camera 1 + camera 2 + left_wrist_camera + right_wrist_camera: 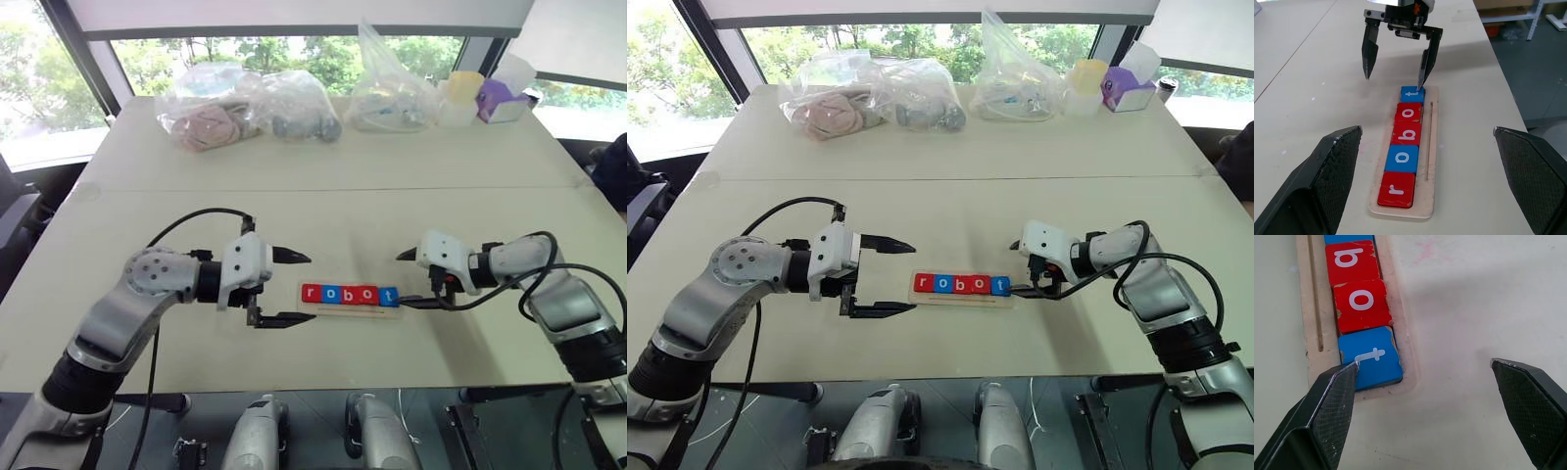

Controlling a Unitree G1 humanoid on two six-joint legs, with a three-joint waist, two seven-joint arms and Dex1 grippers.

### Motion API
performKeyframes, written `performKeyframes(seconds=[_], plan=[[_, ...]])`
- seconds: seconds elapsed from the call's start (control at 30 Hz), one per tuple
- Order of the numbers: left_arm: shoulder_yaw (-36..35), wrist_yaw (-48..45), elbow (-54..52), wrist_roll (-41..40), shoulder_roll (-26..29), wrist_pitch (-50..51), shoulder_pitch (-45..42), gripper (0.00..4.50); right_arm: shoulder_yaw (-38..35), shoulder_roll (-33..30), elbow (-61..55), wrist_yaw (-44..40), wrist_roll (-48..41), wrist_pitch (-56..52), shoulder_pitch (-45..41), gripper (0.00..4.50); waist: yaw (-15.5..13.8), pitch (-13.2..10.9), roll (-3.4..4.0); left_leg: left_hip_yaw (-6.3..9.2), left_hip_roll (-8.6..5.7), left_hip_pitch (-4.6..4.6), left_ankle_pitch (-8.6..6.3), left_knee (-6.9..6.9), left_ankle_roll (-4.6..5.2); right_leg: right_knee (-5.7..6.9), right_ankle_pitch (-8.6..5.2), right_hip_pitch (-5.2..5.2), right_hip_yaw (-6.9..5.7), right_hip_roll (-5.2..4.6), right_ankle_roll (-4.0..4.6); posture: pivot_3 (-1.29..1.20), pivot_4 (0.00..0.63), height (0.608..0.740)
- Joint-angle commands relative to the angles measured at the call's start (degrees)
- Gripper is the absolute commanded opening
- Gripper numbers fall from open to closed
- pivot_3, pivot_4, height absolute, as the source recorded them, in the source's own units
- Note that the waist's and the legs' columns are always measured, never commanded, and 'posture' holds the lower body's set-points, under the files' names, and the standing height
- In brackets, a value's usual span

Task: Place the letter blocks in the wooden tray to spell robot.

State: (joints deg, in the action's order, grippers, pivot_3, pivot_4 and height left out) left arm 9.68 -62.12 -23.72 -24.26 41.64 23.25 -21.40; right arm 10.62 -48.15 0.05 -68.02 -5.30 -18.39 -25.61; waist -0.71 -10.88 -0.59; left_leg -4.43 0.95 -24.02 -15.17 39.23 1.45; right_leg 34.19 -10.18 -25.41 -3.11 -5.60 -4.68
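Letter blocks [351, 294]: red-blue-red-red-blue, spelling robot in wooden tray [1431, 147]; left tool [294, 288], right tool [409, 279] agape, empty.

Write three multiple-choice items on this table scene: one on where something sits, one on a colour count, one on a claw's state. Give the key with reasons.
1. Where do the letter blocks lie?
A. In the wooden tray
B. Scattered on the table
C. In a plastic bag

2. How many blocks are blue?
A. One
B. Two
C. Four

3. How is the right claw?
A. Shut on a block
B. Open, holding nothing
C. Shut and empty

Key: 1 A, the five tiles sit in a row inside the tray, reading robot. 2 B, the first o and the t are blue, the other three red. 3 B, its fingers stand wide apart, one tip at the t tile.
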Motion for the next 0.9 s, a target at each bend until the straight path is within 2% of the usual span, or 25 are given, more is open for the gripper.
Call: performKeyframes(seconds=[0.03, 0.4, 0.9], plan=[[-1.11, 0.16, -1.77, -0.67, -0.07, -0.15, -0.68, 4.5, -0.21, 0.42, -1.68, 0.26, -0.27, 0.23, -0.24, 4.44, 0.02, 0.0, 0.0, 0.0, 0.0, 0.0, 0.0, 0.0, 0.0, 0.0, 0.0, 0.0, 0.0, 0.0, 0.0, 0.0, 0.15, 0.74], [-0.82, 0.31, -1.75, -0.7, -0.37, 0.01, -1.04, 4.5, -1.85, -2.16, -0.66, -0.92, -0.49, 0.79, -0.61, 4.44, 0.02, 0.0, 0.0, 0.0, 0.0, 0.0, 0.0, 0.0, 0.0, 0.0, 0.0, 0.0, 0.0, 0.0, 0.0, 0.0, 0.15, 0.74], [-0.83, -0.04, -1.59, -0.7, -0.44, 0.13, -1.26, 4.5, -1.39, -1.95, 1.71, 0.21, 0.03, 2.45, -1.17, 4.44, 0.02, 0.0, 0.0, 0.0, 0.0, 0.0, 0.0, 0.0, 0.0, 0.0, 0.0, 0.0, 0.0, 0.0, 0.0, 0.0, 0.15, 0.74]])
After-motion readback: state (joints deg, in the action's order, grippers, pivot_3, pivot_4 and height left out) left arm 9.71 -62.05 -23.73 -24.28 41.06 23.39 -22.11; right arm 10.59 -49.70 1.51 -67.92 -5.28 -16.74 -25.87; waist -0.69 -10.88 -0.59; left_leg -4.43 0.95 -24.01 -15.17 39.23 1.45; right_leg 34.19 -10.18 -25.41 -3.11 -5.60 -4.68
